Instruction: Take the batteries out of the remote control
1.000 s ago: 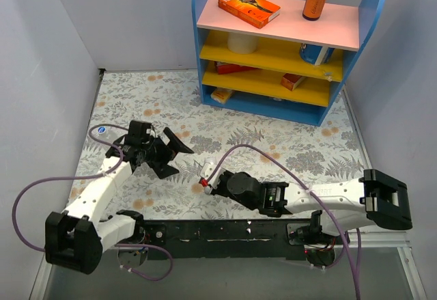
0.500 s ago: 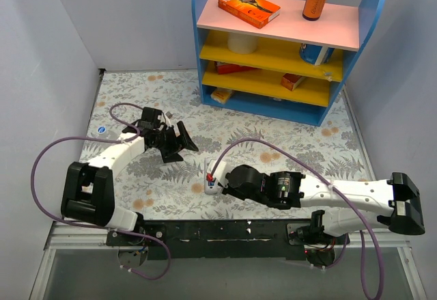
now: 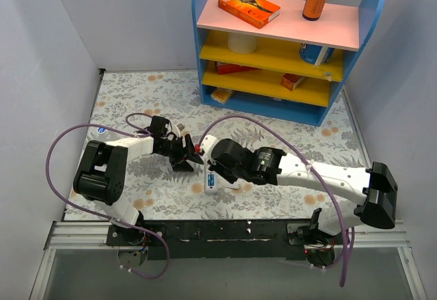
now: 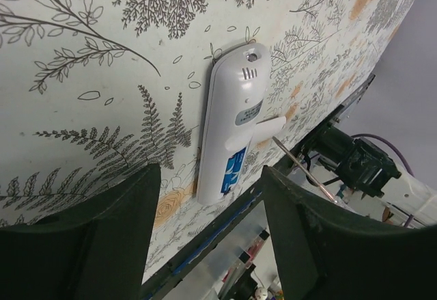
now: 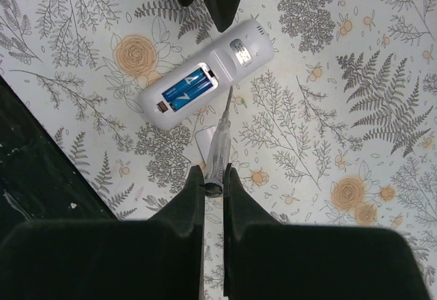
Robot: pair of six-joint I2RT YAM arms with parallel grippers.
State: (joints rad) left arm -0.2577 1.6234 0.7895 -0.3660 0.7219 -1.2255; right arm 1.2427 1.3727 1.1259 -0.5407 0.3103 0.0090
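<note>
The remote [image 5: 229, 61] is white and slim. It lies back side up on the flowered surface [image 3: 293, 151], near the front edge and between the two arms. Its slot is uncovered, and two blue batteries [image 5: 183, 89] sit inside it side by side. The small white cover [image 5: 203, 139] lies just beside the remote. The right gripper [image 5: 214, 177] is clamped on a screwdriver [image 5: 218, 146], whose thin tip is in the air by the remote's side. The left gripper [image 3: 190, 156] has its fingers apart, just beside the remote.
</note>
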